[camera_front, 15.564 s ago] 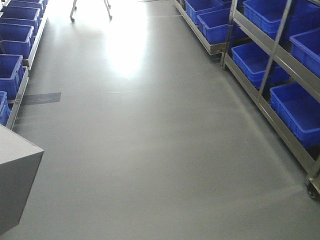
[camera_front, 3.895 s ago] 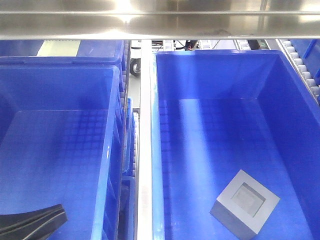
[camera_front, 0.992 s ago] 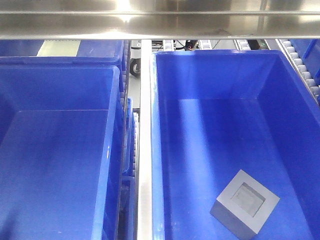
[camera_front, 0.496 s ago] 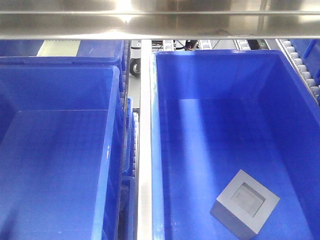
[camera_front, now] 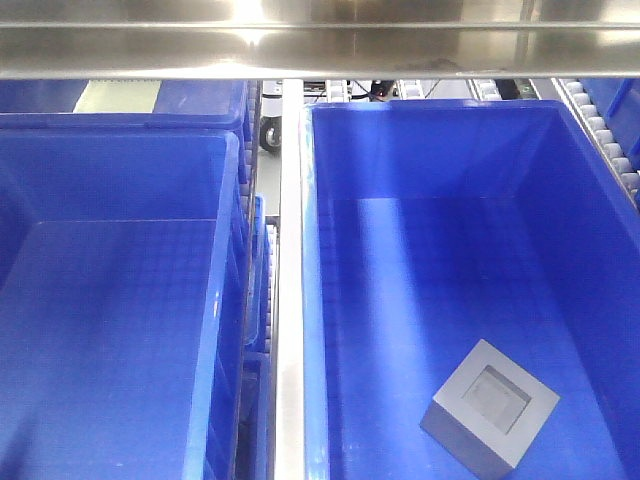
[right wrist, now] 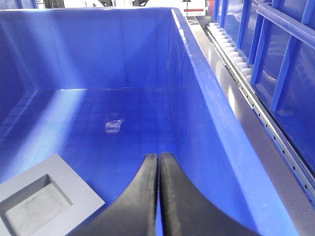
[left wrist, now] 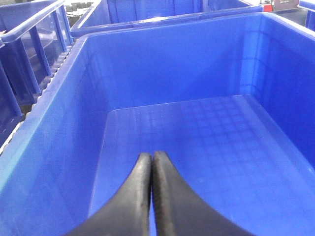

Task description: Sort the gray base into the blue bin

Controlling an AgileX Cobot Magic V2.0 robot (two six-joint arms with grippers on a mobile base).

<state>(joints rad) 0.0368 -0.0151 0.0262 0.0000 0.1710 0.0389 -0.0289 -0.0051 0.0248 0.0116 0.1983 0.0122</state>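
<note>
The gray base (camera_front: pixel 490 415) lies recess-up on the floor of the right blue bin (camera_front: pixel 440 150), near its front right. The right wrist view shows the same gray base (right wrist: pixel 42 201) at lower left, apart from my right gripper (right wrist: pixel 159 156), which is shut with nothing between its fingers. My left gripper (left wrist: pixel 151 156) hangs shut and empty over the floor of the left blue bin (left wrist: pixel 162 73). Neither gripper shows in the front view.
A steel upright (camera_front: pixel 290 300) separates the two bins, and a steel shelf beam (camera_front: pixel 320 40) crosses above them. Roller rails (right wrist: pixel 236 64) run along the right bin's outer side. More blue bins (left wrist: pixel 29 44) stand behind and beside.
Nothing in the front view has moved over the last second. About four seconds ago a black gripper finger showed at the front view's lower left over the left bin; it is now gone from that view.
</note>
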